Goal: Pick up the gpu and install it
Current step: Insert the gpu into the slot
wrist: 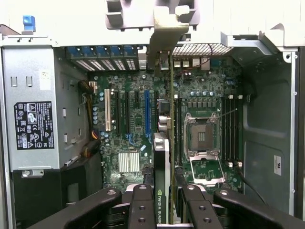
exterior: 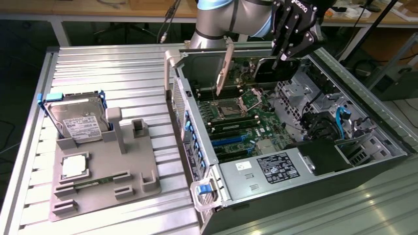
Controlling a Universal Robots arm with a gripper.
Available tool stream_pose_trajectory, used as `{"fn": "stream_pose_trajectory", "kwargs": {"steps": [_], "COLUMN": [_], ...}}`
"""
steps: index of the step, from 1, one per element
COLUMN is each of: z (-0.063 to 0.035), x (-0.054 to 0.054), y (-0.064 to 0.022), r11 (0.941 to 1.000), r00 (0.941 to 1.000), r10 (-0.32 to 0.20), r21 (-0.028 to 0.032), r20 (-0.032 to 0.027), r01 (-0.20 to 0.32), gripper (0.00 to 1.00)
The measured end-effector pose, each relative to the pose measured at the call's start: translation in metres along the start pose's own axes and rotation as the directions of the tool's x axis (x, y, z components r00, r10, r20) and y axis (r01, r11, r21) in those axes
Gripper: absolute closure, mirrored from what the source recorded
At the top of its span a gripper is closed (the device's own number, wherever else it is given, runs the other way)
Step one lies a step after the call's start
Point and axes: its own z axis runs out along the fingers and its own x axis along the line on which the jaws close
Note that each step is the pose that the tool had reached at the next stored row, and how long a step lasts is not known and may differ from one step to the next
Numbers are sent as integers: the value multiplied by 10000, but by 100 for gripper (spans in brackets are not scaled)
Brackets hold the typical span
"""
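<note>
The gpu is a dark flat card with a long silver bracket at one end. It hangs edge-down above the open computer case, over the far part of the motherboard. My gripper is shut on its top edge. In the wrist view the gpu runs edge-on between my fingers, with its bracket toward the case's slotted rear wall. My gripper holds it above the board, between the blue slot and the CPU socket.
On the exterior view's left, a grey tray holds a silver hard drive, a CPU and a green RAM stick. The case has a power supply, cables and upright walls around the board.
</note>
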Motion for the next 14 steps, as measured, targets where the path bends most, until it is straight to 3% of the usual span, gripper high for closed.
{"fn": "stream_pose_trajectory", "kwargs": {"steps": [14], "z": [24], "x": [-28], "y": [0], "r11": [10000], "r00": [10000], "r10": [-1], "r21": [9], "r20": [-4], "r01": [1], "gripper": [73]}}
